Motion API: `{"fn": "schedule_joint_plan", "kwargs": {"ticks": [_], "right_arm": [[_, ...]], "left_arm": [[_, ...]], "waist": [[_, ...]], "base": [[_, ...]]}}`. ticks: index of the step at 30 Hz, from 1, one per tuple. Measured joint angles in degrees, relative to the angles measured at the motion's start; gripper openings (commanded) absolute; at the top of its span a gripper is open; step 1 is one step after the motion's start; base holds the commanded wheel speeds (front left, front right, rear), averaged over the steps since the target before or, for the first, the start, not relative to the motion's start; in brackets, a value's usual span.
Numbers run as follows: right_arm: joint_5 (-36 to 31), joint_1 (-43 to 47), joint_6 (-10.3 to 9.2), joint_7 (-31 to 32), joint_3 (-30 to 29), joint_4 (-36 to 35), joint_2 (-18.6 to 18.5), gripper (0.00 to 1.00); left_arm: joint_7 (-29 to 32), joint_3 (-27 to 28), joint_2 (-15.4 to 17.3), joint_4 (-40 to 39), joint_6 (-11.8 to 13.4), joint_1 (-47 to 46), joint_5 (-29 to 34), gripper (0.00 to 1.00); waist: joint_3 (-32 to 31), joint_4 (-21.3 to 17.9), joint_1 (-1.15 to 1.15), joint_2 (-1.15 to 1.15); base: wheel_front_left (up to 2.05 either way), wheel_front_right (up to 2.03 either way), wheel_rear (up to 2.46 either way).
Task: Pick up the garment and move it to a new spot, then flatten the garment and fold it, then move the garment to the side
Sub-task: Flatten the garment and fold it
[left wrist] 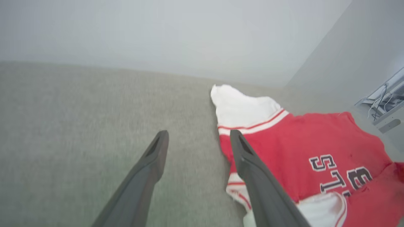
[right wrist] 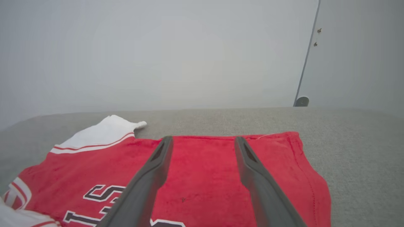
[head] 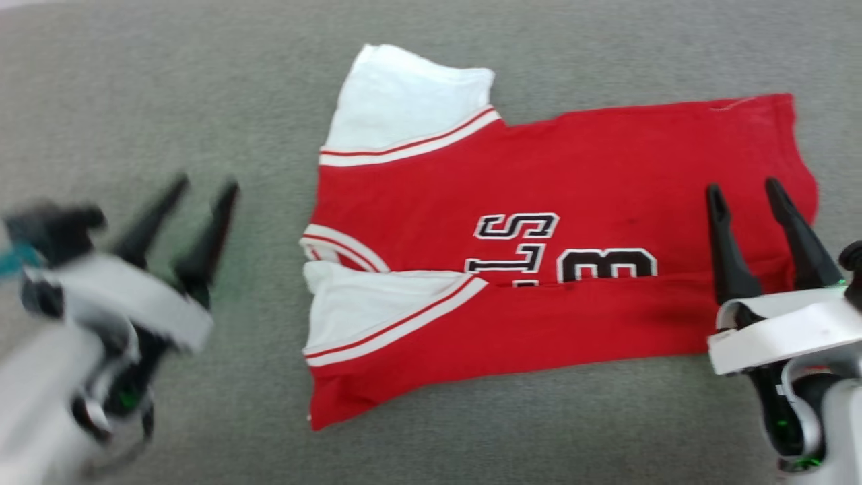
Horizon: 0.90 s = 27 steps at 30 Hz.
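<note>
The red jersey (head: 572, 182) lies flat on the grey surface, neck toward the left, hem toward the right. Its near long side is folded up over the chest and cuts off the black number, so the near white sleeve (head: 363, 303) lies on the red. The far white sleeve (head: 404, 101) lies spread out. My left gripper (head: 207, 183) hovers open to the left of the jersey, blurred. My right gripper (head: 741, 186) stands open over the hem end. In the left wrist view the open fingers (left wrist: 249, 157) are near the collar (left wrist: 235, 189). In the right wrist view the jersey (right wrist: 202, 167) lies under the open right gripper (right wrist: 203, 138).
The grey carpet-like surface (head: 168, 81) stretches around the jersey on all sides. A pale wall (right wrist: 157, 53) rises behind it, with a door edge (right wrist: 307, 63) at the right. A shelf with cables (left wrist: 383, 101) shows at the far right of the left wrist view.
</note>
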Motion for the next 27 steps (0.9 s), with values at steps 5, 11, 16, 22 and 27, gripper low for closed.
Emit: {"fn": "schedule_joint_plan", "kwargs": {"ticks": [5, 11, 16, 22, 27], "right_arm": [[-1.02, -1.06, 0.0, -6.71, 2.2, 2.01, 1.99, 1.0], [-0.67, -1.29, 0.0, -10.66, 5.94, 3.71, 3.18, 1.0], [0.26, -0.56, 0.0, -12.48, 7.17, 4.16, 3.49, 1.0], [1.59, 0.33, 0.0, -13.59, 8.9, 4.28, 3.61, 1.0], [2.18, 0.22, 0.0, -14.0, 10.71, 3.97, 3.61, 1.0]], "left_arm": [[2.24, 1.24, 0.07, 6.75, -2.63, -9.64, 2.29, 1.0], [10.61, -0.2, -0.65, 16.17, -6.27, -21.6, 4.32, 1.0], [19.94, -3.18, -1.85, 24.39, -9.34, -31.31, 6.24, 1.0], [36.12, -8.45, -2.97, 31.64, -11.16, -38.93, 4.97, 1.0], [51.2, -12.83, -1.55, 32.63, -11.41, -42.81, 1.26, 1.0]], "waist": [[-0.03, -3.1, 0.0, 0.0], [0.48, -7.94, 0.0, 0.0], [1.43, -12.04, 0.0, 0.0], [3.16, -16.15, 0.0, 0.0], [5.04, -18.53, 0.0, 0.0]], "base": [[0.0, 0.0, 0.0], [0.0, 0.0, 0.0], [0.0, 0.0, 0.0], [0.0, 0.0, 0.0], [0.0, 0.0, 0.0]]}}
